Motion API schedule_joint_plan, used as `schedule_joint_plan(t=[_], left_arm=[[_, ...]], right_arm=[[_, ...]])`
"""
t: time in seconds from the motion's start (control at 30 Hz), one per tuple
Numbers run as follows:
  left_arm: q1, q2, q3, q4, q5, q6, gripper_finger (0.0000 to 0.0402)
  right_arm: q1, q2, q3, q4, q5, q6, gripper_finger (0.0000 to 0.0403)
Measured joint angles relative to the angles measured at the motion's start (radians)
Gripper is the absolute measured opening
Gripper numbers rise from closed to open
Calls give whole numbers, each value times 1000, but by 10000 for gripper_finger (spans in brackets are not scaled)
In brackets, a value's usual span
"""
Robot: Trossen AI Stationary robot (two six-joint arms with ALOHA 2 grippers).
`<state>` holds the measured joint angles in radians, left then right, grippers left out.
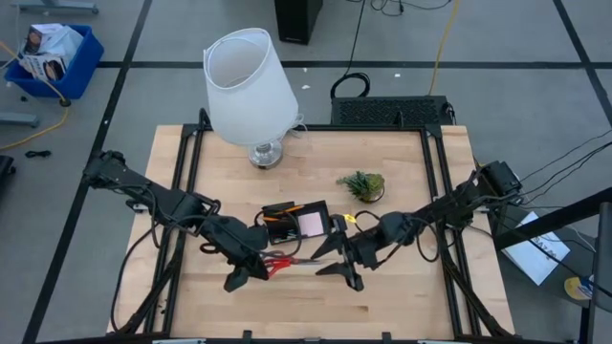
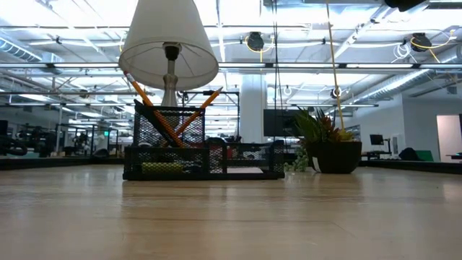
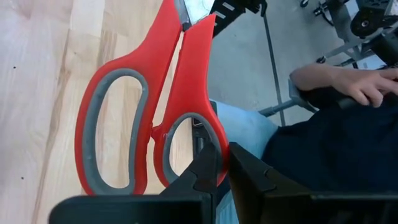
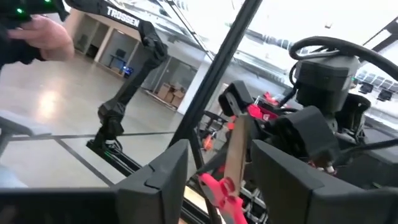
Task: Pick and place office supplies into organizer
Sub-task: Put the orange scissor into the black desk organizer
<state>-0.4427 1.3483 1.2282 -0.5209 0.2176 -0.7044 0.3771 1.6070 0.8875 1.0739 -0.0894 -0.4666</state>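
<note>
Red-handled scissors with grey-lined loops hang above the table's near middle, with my left gripper shut on their handle end. The blades point toward the table's right and reach between the fingers of my right gripper, which stands open. In the right wrist view the blade sits in the gap between the two fingers and touches neither. The black mesh organizer stands on the table just beyond. It holds a pink sticky-note pad and orange pencils leaning in its cup. My left gripper pinches the rim of the scissors' smaller finger loop between its two fingers. The fingers come from the table's left, slanting down. The scissors are lifted clear of the table and lie about level, blades away from the gripper.
A big white lamp stands at the far left of the table. A small green plant in a dark pot sits right of the organizer. A person's hand and dark sleeve show beyond the table's edge.
</note>
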Motion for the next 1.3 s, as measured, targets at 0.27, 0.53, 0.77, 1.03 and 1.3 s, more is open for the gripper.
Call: schedule_joint_plan(t=[0.27,0.53,0.77,1.03,1.3], left_arm=[[5,0,0,0,6,18,15],[19,0,0,3,15,23,26],[22,0,0,2,17,20,23],[14,0,0,-5,0,54,48],[14,-13,0,-157,-159,33,51]], right_arm=[[-1,0,0,19,-47,-20,104],[-11,0,38,-16,-68,1,62],[-11,0,49,-45,-69,-35,15],[-17,0,49,-56,-37,-48,3],[-45,-1,49,-118,23,-22,2]])
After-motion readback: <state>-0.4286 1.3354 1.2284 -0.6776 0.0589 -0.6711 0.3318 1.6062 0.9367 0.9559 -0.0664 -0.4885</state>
